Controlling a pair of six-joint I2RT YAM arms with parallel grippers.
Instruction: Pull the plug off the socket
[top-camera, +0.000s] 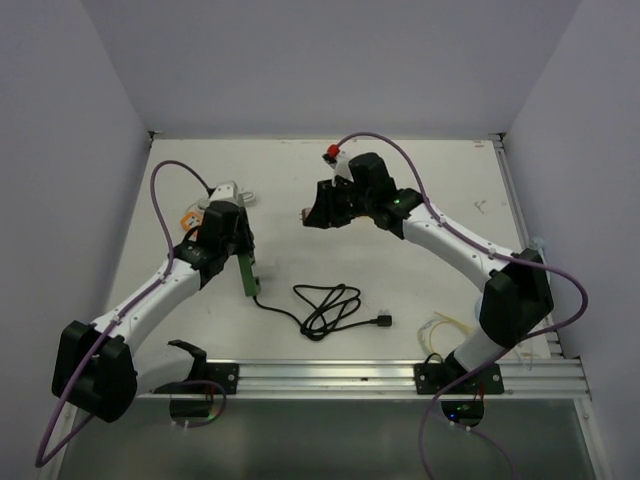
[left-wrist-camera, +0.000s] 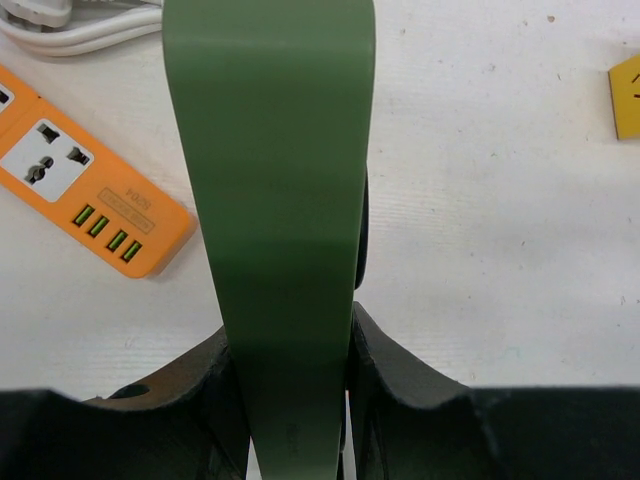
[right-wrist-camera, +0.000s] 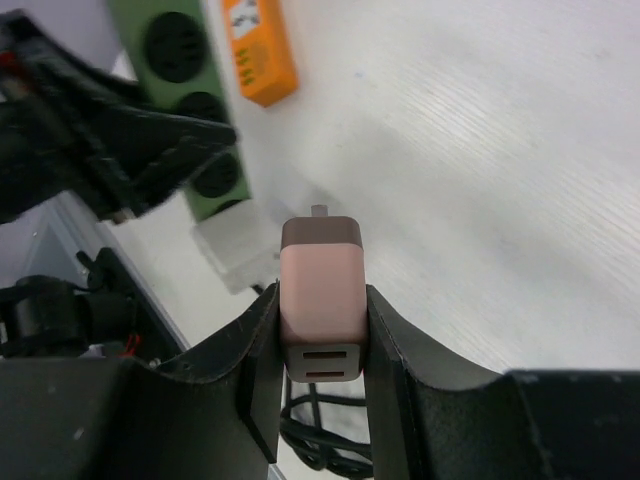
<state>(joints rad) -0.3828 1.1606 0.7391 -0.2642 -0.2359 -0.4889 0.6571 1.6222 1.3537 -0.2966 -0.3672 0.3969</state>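
We see a white table (top-camera: 420, 290) with a black cable (top-camera: 327, 308) lying coiled near its front edge. An orange power strip (left-wrist-camera: 82, 190) lies flat on our left side with a white cord (left-wrist-camera: 80, 35) just beside it. Thin yellowish strands (top-camera: 447, 325) rest at the front right.

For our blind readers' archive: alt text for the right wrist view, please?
The right gripper clamps a pink charger plug, prong pointing away, free of any socket. Beyond it are a green power strip and an orange power strip.
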